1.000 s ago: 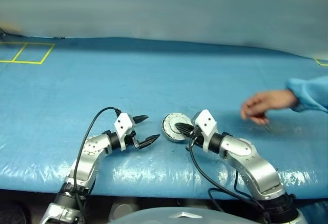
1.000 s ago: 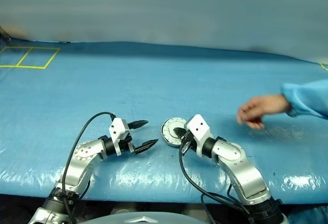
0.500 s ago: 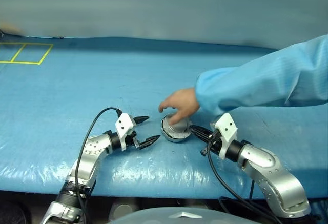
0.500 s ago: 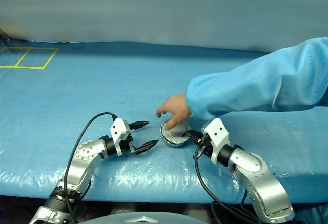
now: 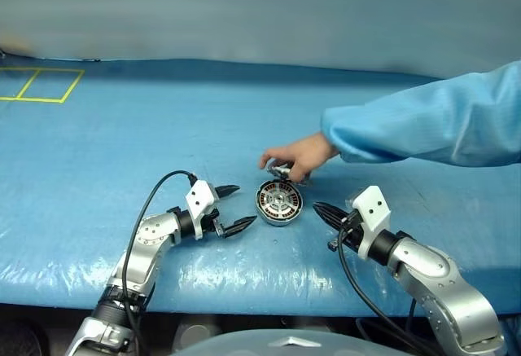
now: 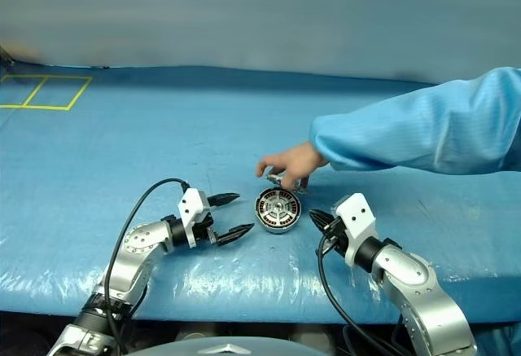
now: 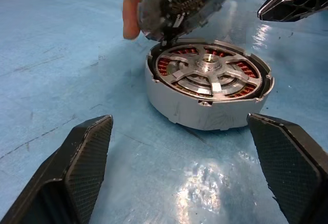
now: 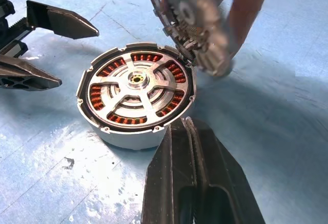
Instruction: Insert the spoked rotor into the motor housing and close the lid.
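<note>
Spoked rotor [image 7: 207, 73] seated in motor housing [image 7: 205, 108], person's hand [image 5: 297, 156] lifting apparently the lid [image 8: 187, 16], partly blurred, left gripper [image 5: 232, 207] spread empty, right gripper [image 5: 320, 210] closed empty.

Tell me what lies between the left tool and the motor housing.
Nothing: in the left wrist view, only bare blue table cover lies between the open left tool and the motor housing; they stand apart.
</note>
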`<action>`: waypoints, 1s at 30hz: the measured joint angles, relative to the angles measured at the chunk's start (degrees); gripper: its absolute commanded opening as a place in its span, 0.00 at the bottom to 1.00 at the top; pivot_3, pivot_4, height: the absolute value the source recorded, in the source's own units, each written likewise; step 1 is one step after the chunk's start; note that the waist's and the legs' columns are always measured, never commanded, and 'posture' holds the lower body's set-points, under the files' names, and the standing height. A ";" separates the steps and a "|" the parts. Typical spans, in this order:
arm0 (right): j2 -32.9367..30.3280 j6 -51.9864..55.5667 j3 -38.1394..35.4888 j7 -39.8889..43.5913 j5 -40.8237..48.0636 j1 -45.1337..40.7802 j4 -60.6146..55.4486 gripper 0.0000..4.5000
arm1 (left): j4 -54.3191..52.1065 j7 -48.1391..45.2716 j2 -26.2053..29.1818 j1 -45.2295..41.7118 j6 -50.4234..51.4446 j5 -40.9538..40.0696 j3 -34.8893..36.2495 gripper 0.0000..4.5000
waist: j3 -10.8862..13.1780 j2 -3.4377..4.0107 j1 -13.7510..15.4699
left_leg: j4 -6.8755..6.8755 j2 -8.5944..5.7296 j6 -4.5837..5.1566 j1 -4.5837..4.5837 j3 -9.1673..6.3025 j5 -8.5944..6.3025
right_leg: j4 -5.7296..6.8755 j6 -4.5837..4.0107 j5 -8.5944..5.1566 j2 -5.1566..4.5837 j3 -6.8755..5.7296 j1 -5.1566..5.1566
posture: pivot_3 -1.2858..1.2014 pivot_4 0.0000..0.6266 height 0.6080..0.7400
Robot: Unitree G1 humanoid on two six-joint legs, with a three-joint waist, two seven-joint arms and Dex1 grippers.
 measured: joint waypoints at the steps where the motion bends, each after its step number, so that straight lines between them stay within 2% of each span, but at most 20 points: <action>1: -0.07 0.00 0.00 -0.03 -0.01 0.00 0.00 0.01 | -0.25 0.01 0.00 0.00 0.04 0.00 -0.05 1.00 | 0.00 0.00 0.01 | 0.00 0.00 0.00 0.00 0.00 0.00 | 0.00 0.00 0.00 0.00 0.00 0.00 | 0.52 0.24 1.00; 20: 0.49 -0.40 -2.43 -2.49 -0.85 -2.53 1.14 0.01 | -2.91 1.03 0.00 0.68 1.88 -0.09 -0.58 1.00 | 0.01 -0.02 -0.03 | -0.03 0.00 0.00 0.00 0.01 0.00 | -0.01 0.00 -0.01 0.01 0.01 -0.02 | 0.52 0.24 1.00; 30: 5.36 -4.33 -2.24 -7.86 -5.82 -15.12 12.07 0.01 | -2.97 1.19 -0.44 0.51 2.21 -0.11 -0.76 1.00 | 0.04 -0.01 -0.10 | -0.05 -0.01 0.00 0.00 0.05 0.00 | -0.01 0.00 0.00 0.01 0.04 -0.05 | 0.52 0.24 1.00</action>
